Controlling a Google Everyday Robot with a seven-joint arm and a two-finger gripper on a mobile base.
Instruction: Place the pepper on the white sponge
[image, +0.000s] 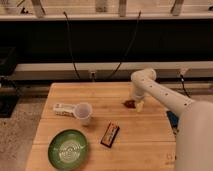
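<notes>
Wooden butcher-block table (90, 95) on speckled grey floor (20, 130). Beyond the far edge, a pale wall rail (55, 70) with an outlet (93, 75); above it, two black cables (70, 45) hanging against a dark recess. Dim, warm light.

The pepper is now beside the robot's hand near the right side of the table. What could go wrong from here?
1. The hand comes down from above and hides part of the pepper, so a grasp may be off-centre and the pepper could slip.
2. A finger of the hand is right beside the pepper; closing the hand might push the pepper away instead.
</notes>
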